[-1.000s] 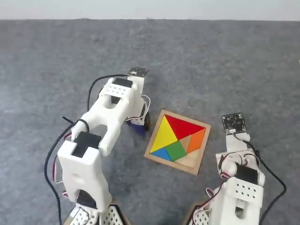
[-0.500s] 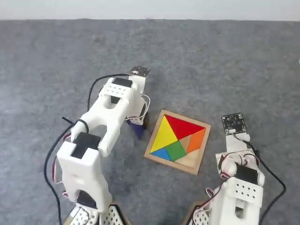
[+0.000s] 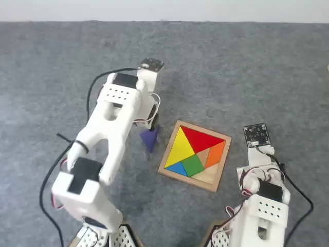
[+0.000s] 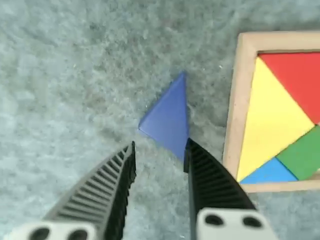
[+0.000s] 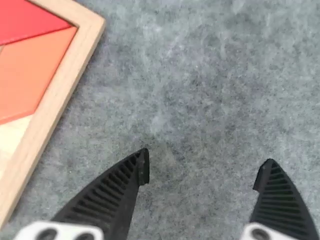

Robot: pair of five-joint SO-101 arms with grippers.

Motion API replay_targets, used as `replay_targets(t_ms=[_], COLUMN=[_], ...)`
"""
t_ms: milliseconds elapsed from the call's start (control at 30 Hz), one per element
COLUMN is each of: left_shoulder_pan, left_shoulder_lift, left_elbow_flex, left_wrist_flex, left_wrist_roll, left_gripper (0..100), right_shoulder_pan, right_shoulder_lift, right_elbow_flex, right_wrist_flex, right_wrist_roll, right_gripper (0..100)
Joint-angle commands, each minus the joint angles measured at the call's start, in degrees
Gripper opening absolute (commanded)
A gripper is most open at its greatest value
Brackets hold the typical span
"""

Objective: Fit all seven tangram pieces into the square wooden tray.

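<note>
Blue triangle (image 4: 167,117) lies on the carpet (image 4: 75,75) just left of the wooden tray (image 4: 234,100). The left gripper (image 4: 160,146) hangs at its edge, jaws apart. Closing off-centre could flick it away.

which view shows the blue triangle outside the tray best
The left wrist view: the blue triangle shows large on the mat beside the tray, just ahead of the open left tool. The high view shows it small, next to the left arm. The right wrist view faces a tray corner and mat.

blue triangle (image 4: 169,118), grey felt table (image 3: 61,67)
</note>
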Motion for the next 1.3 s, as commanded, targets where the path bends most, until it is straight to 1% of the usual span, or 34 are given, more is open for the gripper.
replay_targets(t_ms=[0, 133, 333, 433, 500, 600, 667, 800, 1067, 1267], left_shoulder_pan=[-0.18, -0.35, -3.25, -3.25, -3.25, -2.73, -2.02, -0.35, -0.88, -0.26], left_shoulder_lift=[-5.54, 0.44, 13.54, 17.23, 17.76, 18.02, 18.02, 18.11, 17.05, 9.93], left_elbow_flex=[-0.66, 2.07, 1.54, -0.04, -1.19, -1.36, -1.36, -1.36, -1.89, -1.98], left_wrist_flex=[0.18, -4.31, -10.81, -10.90, -9.58, -9.14, -9.14, -8.88, -7.91, -4.22], left_wrist_roll=[-1.05, -3.25, -4.66, -5.63, -5.80, -6.24, -8.09, -8.26, -8.26, -8.26], left_gripper=[18, 29, 30, 30, 28, 20, 15, 9, 9, 9], right_shoulder_pan=[-0.48, -0.48, -0.48, -0.48, -0.48, -0.48, -0.48, -0.48, -0.48, -0.48], right_shoulder_lift=[-1.01, -1.01, -1.01, -1.01, -1.01, -1.01, -1.01, -1.01, -1.01, -1.01], right_elbow_flex=[-0.53, -0.53, -0.53, -0.53, -0.53, -0.53, -0.53, -0.53, -0.53, -0.53], right_wrist_flex=[-0.84, -0.66, -0.66, -0.75, -0.84, -1.01, -1.01, -1.01, -1.01, -1.01], right_wrist_roll=[-0.35, -0.35, -0.35, -0.35, -0.35, -0.35, -0.35, -0.35, -0.35, -0.35], right_gripper=[34.2, 34.2, 34.2, 34.2, 34.2, 34.2, 34.2, 34.2, 34.2, 34.2])
